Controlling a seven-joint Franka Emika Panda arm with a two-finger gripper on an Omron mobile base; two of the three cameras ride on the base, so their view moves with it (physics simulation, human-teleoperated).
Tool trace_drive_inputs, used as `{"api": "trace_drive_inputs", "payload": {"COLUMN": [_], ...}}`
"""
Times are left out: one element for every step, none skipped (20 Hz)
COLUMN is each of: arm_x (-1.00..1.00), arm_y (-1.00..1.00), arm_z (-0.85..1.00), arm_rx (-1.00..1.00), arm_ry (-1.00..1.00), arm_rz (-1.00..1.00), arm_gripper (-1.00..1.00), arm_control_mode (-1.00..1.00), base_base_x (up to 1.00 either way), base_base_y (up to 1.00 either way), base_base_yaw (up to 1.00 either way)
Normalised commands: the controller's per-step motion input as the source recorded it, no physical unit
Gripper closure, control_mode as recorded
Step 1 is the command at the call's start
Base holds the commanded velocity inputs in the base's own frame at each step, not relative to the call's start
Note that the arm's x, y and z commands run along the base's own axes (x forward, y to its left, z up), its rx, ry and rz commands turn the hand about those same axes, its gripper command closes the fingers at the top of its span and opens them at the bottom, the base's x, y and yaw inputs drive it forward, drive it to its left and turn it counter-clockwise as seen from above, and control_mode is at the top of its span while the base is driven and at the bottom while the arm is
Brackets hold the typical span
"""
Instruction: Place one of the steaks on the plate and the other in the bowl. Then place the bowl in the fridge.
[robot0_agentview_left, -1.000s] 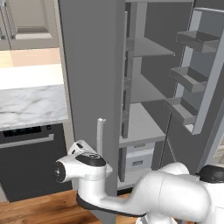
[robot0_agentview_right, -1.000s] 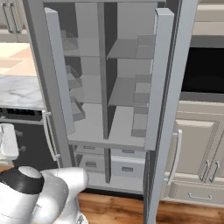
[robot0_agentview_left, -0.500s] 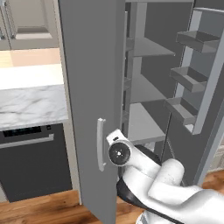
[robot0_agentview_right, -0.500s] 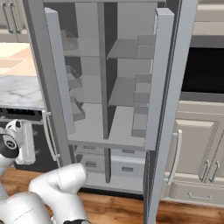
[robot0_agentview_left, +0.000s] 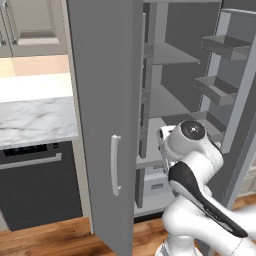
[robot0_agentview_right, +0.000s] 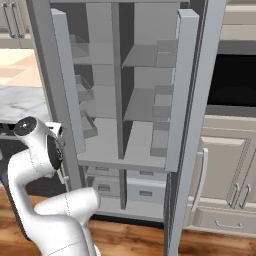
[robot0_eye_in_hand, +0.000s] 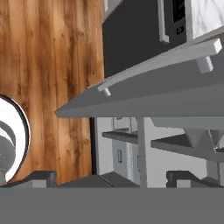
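Grey fridge (robot0_agentview_right: 125, 100) open, both doors swung wide; shelves apparently bare. Arm folded low before fridge. Gripper (robot0_eye_in_hand: 111, 179) jaws spread, grasping nothing.

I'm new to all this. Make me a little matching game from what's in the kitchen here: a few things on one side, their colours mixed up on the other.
Things:
1. fridge door
2. countertop
3. floor
4. oven

Colours:
a. brown wood
b. black
c. grey
d. white marble

Pairs: 1-c, 2-d, 3-a, 4-b
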Motion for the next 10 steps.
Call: {"api": "trace_drive_inputs", "payload": {"arm_x": [0.18, 0.13, 0.00, 0.00, 0.00, 0.00, 0.24, 0.33, 0.39, 0.44], "arm_y": [-0.42, -0.44, -0.46, -0.44, -0.42, -0.46, -0.09, -0.16, -0.18, -0.16], "arm_z": [0.00, 0.00, 0.00, -0.11, -0.14, 0.00, -0.17, -0.45, -0.59, -0.65], "arm_rx": [0.47, 0.43, 0.32, 0.16, 0.16, 0.08, 0.00, 0.00, 0.01, 0.00], "arm_ry": [-0.07, -0.04, 0.00, 0.00, 0.00, 0.00, -0.08, -0.33, -0.36, -0.35], "arm_rz": [0.11, 0.10, 0.09, 0.17, 0.16, 0.13, 0.09, 0.11, 0.13, 0.17], "arm_gripper": [-1.00, -1.00, -1.00, -1.00, -1.00, -1.00, -1.00, -1.00, -1.00, -1.00], "arm_control_mode": [-1.00, -1.00, -1.00, -1.00, -1.00, -1.00, -1.00, -1.00, -1.00, -1.00], "base_base_x": [0.00, 0.00, 0.00, 0.00, 0.00, 0.00, 0.00, 0.00, 0.00, 0.00], "base_base_y": [0.00, 0.00, 0.00, 0.00, 0.00, 0.00, 0.00, 0.00, 0.00, 0.00], "base_base_yaw": [0.00, 0.00, 0.00, 0.00, 0.00, 0.00, 0.00, 0.00, 0.00, 0.00]}}
